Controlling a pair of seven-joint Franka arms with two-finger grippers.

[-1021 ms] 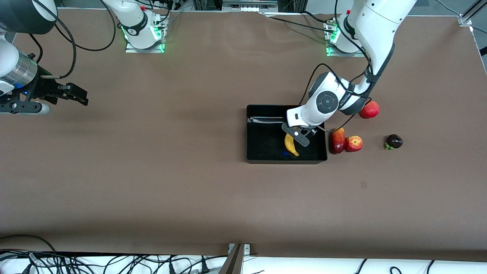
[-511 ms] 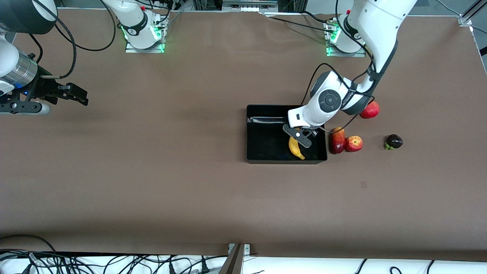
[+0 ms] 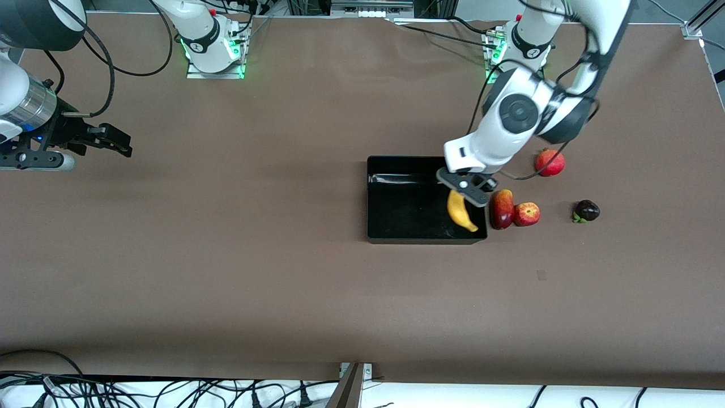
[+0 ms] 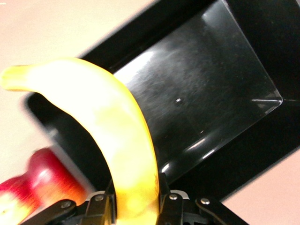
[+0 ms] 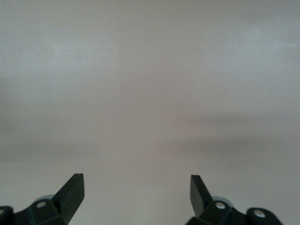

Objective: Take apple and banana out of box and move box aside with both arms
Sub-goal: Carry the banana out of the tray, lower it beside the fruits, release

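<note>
My left gripper (image 3: 465, 194) is shut on the yellow banana (image 3: 461, 212) and holds it in the air over the black box (image 3: 396, 198), at the box's end toward the left arm. In the left wrist view the banana (image 4: 108, 136) curves up from between my jaws, with the box (image 4: 206, 103) below it. The small red apple (image 3: 527, 213) lies on the table beside the box, touching a dark-red oblong fruit (image 3: 501, 208). My right gripper (image 3: 116, 143) is open and empty, waiting at the right arm's end of the table; its fingertips (image 5: 70, 192) show over bare table.
A round red pomegranate (image 3: 550, 162) lies under the left arm's wrist. A small dark purple fruit (image 3: 587, 211) lies toward the left arm's end, past the apple. Cables run along the table edge nearest the front camera.
My left gripper has risen with the banana and moved toward the left arm's end of the box. The right arm has not moved.
</note>
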